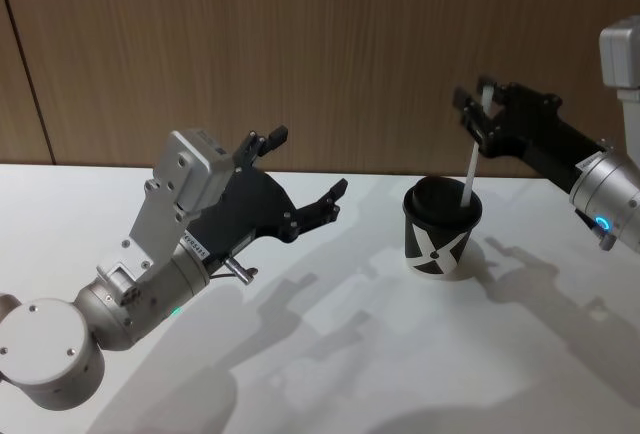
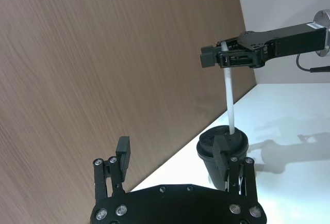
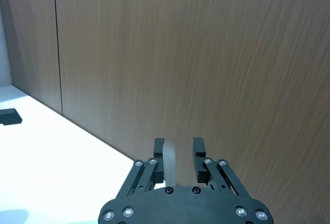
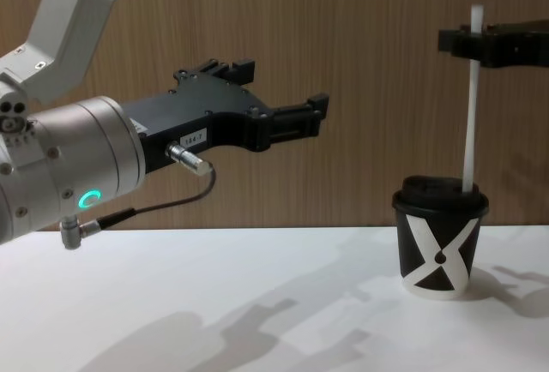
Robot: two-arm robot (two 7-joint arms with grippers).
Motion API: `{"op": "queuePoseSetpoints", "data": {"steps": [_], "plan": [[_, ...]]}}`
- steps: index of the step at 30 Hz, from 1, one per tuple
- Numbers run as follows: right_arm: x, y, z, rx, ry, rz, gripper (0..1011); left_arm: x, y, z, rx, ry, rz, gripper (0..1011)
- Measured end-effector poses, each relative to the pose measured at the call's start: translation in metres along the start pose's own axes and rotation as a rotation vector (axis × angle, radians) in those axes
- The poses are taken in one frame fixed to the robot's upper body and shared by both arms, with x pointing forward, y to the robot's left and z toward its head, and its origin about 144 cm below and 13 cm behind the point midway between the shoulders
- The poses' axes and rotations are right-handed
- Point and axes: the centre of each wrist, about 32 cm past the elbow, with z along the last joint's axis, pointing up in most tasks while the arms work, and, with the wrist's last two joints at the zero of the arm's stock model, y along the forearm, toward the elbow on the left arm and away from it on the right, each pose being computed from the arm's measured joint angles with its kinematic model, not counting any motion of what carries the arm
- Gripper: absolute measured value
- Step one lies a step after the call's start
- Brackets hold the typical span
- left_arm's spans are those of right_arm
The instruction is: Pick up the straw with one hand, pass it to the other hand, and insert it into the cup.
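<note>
Two claws in play | right claw (image 1: 484, 106) opening near the straw (image 1: 470, 174) top, to let it go with its lower end already in the cup (image 1: 440, 234) lid | cup on the bench (image 1: 320, 354) | left claw (image 1: 305, 169) spread apart, empty, well left, we judge out of the way.

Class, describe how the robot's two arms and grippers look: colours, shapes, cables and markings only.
The left gripper is black and two-fingered, with a small white label, on a broad silver cylindrical wrist bearing a green ring light and a thin grey cable. The right gripper is also black, on a silver wrist with a blue light.
</note>
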Motion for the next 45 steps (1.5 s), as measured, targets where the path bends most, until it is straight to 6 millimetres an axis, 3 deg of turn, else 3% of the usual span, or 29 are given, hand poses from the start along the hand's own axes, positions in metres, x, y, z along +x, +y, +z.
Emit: {"op": "queuePoseSetpoints", "data": {"steps": [22, 45], "plan": [[-0.0002, 0.0003, -0.0003, -0.001, -0.002, 0.000, 998, 0.0000, 0.0000, 0.0000, 0.000, 0.000, 0.000, 1001], [-0.0012, -0.0006, -0.0005, 0.005, -0.003, 0.000, 1001, 0.0025, -0.0029, -0.0014, 0.002, 0.003, 0.013, 1001]]}}
